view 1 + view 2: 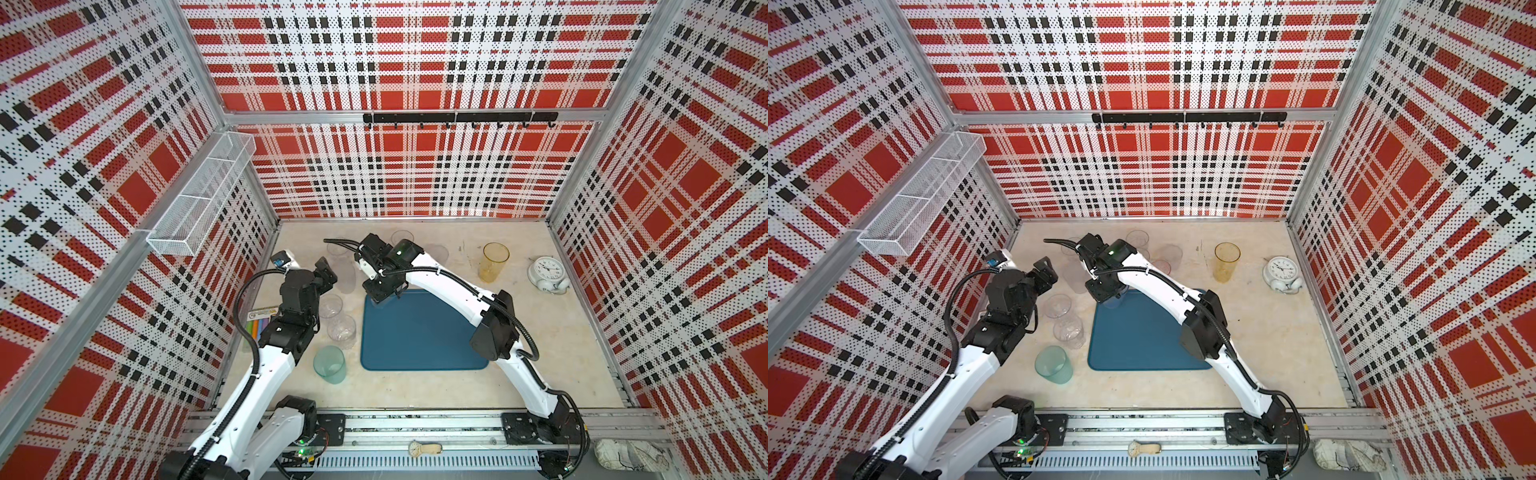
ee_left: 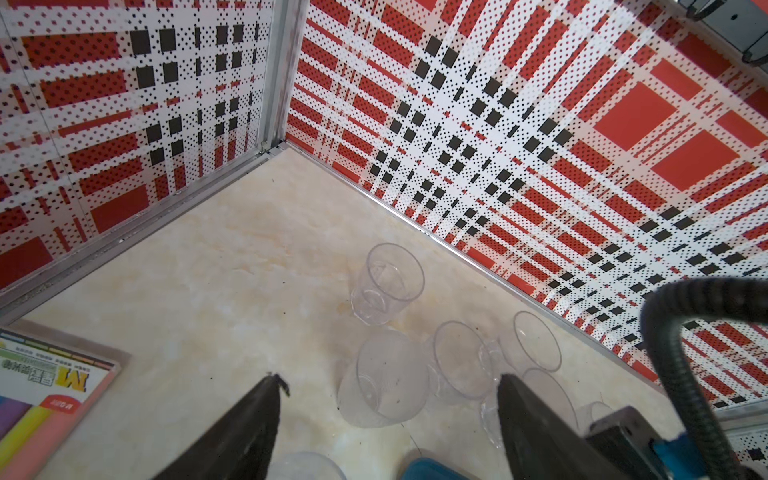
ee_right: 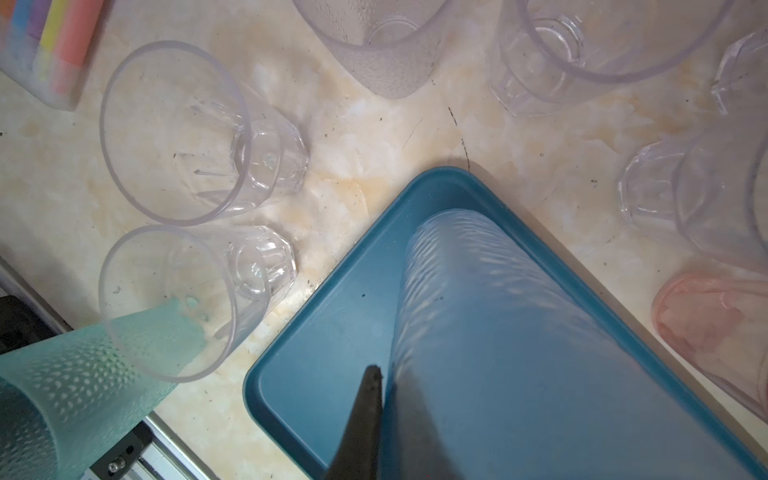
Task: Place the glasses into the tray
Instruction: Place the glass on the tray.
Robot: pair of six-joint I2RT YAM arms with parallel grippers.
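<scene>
"Where do things stand?"

"The tray (image 1: 415, 345) lies mid-table. The right gripper (image 3: 384, 376) is clamped on the wall of the grey-blue glass (image 3: 498, 324), which stands in the tray's far left corner. It's resting on the tray floor, I think, though that view is murky."

"And the other arm?"

"The left gripper (image 2: 390, 378) hangs spread wide, holding nothing, over a frosted glass (image 2: 374, 407) on the table left of the tray. The teal-green glass (image 1: 330, 365) stands by the tray's near left corner. The amber glass (image 1: 493, 262) is far right, near the clock (image 1: 548, 272)."
</scene>
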